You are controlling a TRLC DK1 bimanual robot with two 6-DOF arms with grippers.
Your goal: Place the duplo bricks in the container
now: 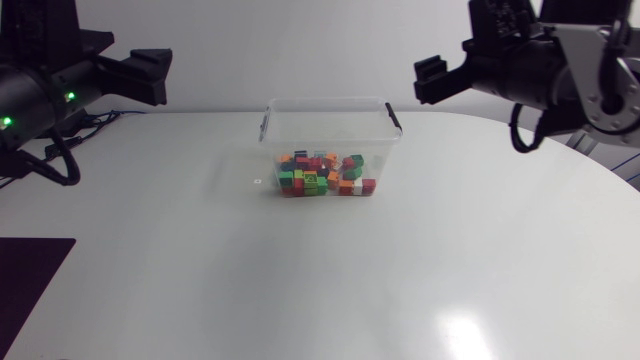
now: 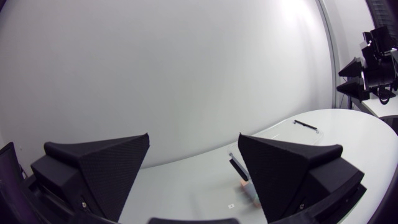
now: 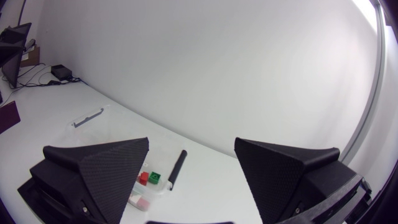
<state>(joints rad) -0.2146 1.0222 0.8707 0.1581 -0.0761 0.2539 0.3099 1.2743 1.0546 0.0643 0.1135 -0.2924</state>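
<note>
A clear plastic container (image 1: 330,118) with black handles stands at the table's middle. Several coloured duplo bricks (image 1: 322,175) lie heaped inside it. My left gripper (image 1: 158,76) hangs high at the back left, well away from the container, open and empty. My right gripper (image 1: 432,80) hangs high at the back right, also open and empty. In the left wrist view the left gripper (image 2: 194,137) holds nothing, and the container (image 2: 292,132) lies ahead past one finger. In the right wrist view the right gripper (image 3: 192,142) is empty, with the container (image 3: 93,127) and a few bricks (image 3: 149,178) ahead and below.
White tabletop (image 1: 330,280) spreads bare around the container. A dark mat (image 1: 25,285) lies at the front left corner. Cables (image 1: 85,125) trail at the back left by the left arm's base.
</note>
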